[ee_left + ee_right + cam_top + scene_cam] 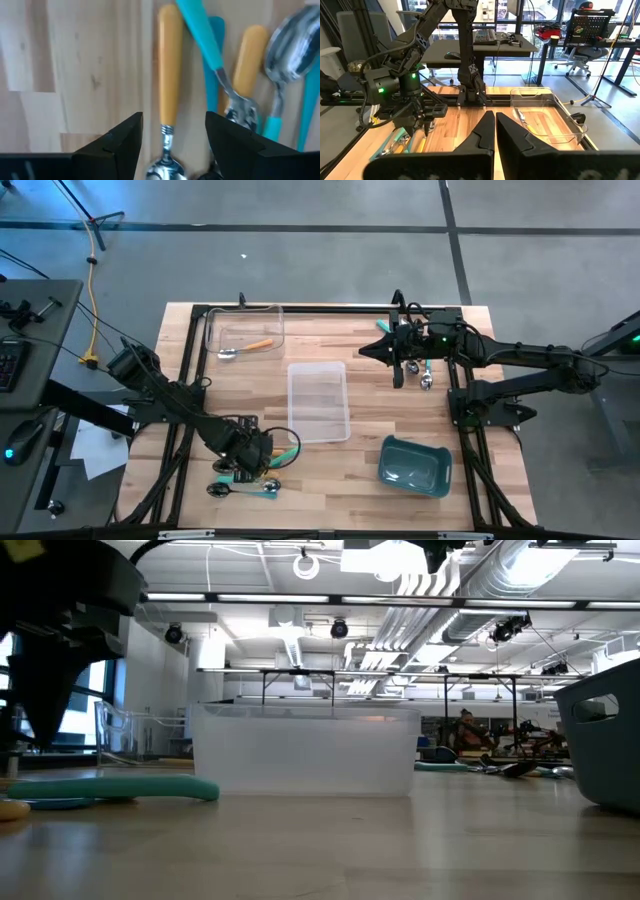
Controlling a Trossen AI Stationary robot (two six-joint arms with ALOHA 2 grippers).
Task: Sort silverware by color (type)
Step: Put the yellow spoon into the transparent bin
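From above, the left gripper [262, 465] hangs over a cluster of spoons [245, 483] at the wooden counter's [340, 480] near edge, while one orange-handled spoon [248, 347] lies in a clear plastic tray [244, 330]. At counter height, a teal handle [120, 788] rests flat. The left wrist shows its jaws spread around an orange-handled spoon [169, 85], with glossy teal and orange handles beside it. The right wrist shows the right gripper [495, 131] with jaws pressed together.
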